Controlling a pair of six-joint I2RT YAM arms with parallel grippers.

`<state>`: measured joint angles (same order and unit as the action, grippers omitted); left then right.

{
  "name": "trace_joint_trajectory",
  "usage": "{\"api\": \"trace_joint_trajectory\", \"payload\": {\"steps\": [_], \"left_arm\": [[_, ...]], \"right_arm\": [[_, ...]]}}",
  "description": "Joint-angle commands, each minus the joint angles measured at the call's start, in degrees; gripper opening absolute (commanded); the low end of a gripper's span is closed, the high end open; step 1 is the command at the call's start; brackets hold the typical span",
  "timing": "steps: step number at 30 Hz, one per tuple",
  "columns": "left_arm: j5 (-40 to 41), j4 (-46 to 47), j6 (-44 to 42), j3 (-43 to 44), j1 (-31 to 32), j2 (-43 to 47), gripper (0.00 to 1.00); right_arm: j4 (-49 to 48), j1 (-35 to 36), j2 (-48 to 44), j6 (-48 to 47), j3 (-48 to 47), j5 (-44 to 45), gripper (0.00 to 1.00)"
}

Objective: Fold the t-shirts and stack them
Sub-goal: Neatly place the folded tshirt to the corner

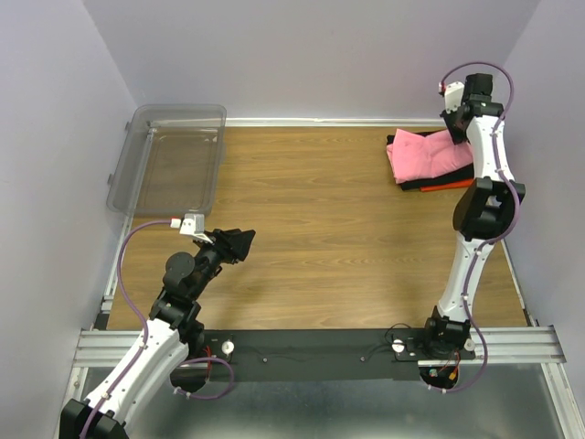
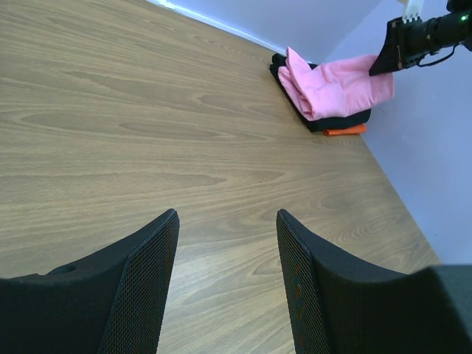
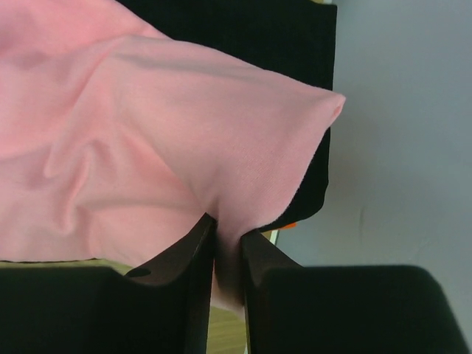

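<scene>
Soft pink cloth t-shirt [image 1: 422,154] on the stack, its right edge in my right claw [image 3: 227,225].
It lies on the folded black t-shirt [image 3: 243,29] and the orange t-shirt [image 1: 446,187] at the surface's [image 1: 320,201] far right corner, long axis left to right. My right claw's jaws are nearly together on a fold of cloth. My left claw [image 2: 227,221] hangs wide and empty, well apart.

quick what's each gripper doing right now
left gripper: open, holding nothing
right gripper: closed on an edge of the pink t-shirt
</scene>
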<state>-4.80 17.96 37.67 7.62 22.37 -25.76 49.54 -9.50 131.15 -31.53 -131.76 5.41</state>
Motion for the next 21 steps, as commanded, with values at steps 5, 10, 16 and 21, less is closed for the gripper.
{"api": "trace_joint_trajectory", "payload": {"steps": [5, 10, 16, 21], "left_arm": [[-1.3, 1.6, -0.5, -0.6, 0.2, 0.1, 0.63], [-1.4, 1.4, -0.3, -0.5, 0.2, 0.7, 0.64], [-1.6, 1.3, -0.4, -0.1, 0.2, 0.6, 0.64], [-1.7, 1.1, -0.8, 0.7, 0.2, 0.6, 0.64]], "right_arm": [[-2.0, -2.1, 0.1, 2.3, 2.7, 1.3, 0.27], [-2.3, -2.5, 0.8, 3.6, 3.4, 4.1, 0.46], [-3.6, -2.7, -2.3, 4.4, 8.6, 5.6, 0.65], [-4.6, -2.7, -7.9, 4.1, 10.8, -0.6, 0.7]]}}
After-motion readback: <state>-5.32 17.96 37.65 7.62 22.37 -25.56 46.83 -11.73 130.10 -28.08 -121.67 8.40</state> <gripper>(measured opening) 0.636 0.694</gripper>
